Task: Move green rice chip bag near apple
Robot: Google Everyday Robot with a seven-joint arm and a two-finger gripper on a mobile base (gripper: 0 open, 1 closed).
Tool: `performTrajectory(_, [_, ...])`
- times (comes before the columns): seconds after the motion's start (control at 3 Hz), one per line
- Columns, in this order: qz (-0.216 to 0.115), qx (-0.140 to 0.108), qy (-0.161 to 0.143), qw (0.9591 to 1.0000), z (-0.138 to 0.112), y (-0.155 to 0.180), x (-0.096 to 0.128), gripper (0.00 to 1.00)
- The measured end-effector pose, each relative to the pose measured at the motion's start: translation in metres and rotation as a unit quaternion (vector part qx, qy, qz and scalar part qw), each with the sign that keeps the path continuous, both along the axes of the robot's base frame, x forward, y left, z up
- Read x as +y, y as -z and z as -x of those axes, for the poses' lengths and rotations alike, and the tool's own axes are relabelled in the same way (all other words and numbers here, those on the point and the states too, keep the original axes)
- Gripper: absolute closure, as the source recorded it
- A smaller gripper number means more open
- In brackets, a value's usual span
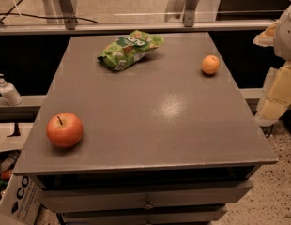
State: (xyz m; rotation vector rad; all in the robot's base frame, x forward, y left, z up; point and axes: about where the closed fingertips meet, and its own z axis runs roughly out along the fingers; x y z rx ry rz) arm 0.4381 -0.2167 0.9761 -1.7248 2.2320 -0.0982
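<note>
While the grey tabletop [150, 121] is carrying all three items, the pale hand [278, 90] is hanging beyond its right edge, fully open. The green rice chip bag [130, 49] is lying far-centre, well apart from the apple [65, 130] sitting near-left. A small orange fruit [210, 64] is resting far-right.

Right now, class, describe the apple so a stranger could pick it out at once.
Start at the grey table and go to its near left corner, far from the gripper at the picture's right edge. The apple sits there alone: round, red-orange, dark-stemmed, bigger than the orange fruit far right and unlike the green rice chip bag behind.
</note>
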Motion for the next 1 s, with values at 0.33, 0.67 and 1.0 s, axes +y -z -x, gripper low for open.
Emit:
performTrajectory(0.33, [0.000,0.000,0.000,1.0000,0.000,0.000,0.000,0.00])
performTrajectory(0.67, [-0.004,-0.017,-0.012,0.9998,-0.017,0.006,0.016,0.00])
performTrajectory(1.0, [-0.021,-0.043,-0.045,0.9978,-0.054,0.018,0.051,0.00])
